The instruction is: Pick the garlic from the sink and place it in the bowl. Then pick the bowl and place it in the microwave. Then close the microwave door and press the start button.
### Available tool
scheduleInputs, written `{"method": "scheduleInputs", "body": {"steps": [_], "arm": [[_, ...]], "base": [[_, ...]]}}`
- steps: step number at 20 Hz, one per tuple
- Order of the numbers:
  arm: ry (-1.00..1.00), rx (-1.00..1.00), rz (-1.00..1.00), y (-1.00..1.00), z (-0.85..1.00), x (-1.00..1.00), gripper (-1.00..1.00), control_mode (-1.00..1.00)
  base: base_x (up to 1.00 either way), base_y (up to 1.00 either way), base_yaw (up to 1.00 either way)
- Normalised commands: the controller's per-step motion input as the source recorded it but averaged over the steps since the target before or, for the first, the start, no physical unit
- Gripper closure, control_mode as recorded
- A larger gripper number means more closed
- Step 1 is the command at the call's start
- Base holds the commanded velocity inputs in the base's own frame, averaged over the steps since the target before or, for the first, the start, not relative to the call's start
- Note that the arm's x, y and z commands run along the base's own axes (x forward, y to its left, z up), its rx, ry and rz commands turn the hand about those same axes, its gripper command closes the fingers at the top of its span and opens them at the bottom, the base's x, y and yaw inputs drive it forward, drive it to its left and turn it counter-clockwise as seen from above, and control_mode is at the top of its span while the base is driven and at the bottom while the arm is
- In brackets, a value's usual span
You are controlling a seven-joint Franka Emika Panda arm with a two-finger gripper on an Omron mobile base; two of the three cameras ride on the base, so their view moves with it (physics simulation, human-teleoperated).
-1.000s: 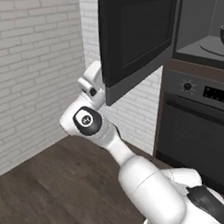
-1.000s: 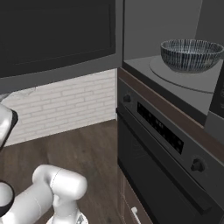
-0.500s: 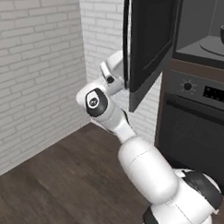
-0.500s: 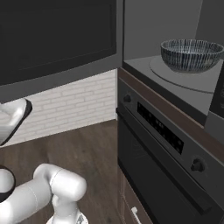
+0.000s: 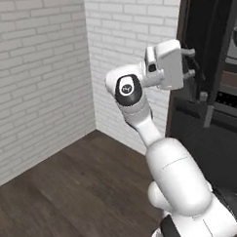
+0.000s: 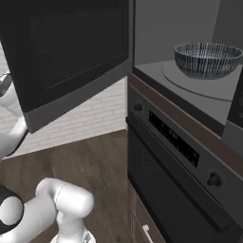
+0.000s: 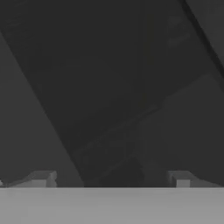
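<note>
The bowl (image 6: 207, 59), dark speckled outside, stands on the round turntable inside the grey cavity of the microwave (image 6: 166, 28). The garlic is hidden from view and the sink is out of view. The microwave door (image 6: 71, 52) is a big black panel hanging partly swung in across the left of the opening. In the left base view I see the door (image 5: 216, 48) almost edge-on, with my white hand pressed against its outer face and my gripper (image 5: 195, 68) open. In the hand view the gripper (image 7: 111, 179) faces dark glass at close range, fingertips (image 7: 43, 178) wide apart with nothing between them.
A black oven (image 6: 180, 161) with a display strip and a knob (image 6: 214, 179) sits right under the microwave. A white brick wall (image 5: 45, 70) forms a corner to the left, above dark wood floor (image 5: 70, 191). My arm rises close beside the oven front.
The door has swung well in toward the microwave opening. My hand has travelled right and up with it, staying against its outer face, and the jaws have stayed open.
</note>
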Motion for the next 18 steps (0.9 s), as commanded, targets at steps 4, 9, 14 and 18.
{"method": "scheduleInputs", "body": {"steps": [4,9,14,18], "arm": [[0.00,0.47,0.00,-0.99,0.24,-0.95,-1.00,-1.00],[-0.07,0.49,0.07,-0.86,-0.02,-0.20,-1.00,-1.00],[-0.20,0.36,0.12,-0.73,-0.33,0.57,-1.00,-1.00],[-0.33,0.30,0.14,-0.67,-0.14,0.81,-1.00,-1.00]], "base": [[0.00,0.00,0.00],[0.00,0.00,0.00],[0.00,0.00,0.00],[0.00,0.00,0.00]]}}
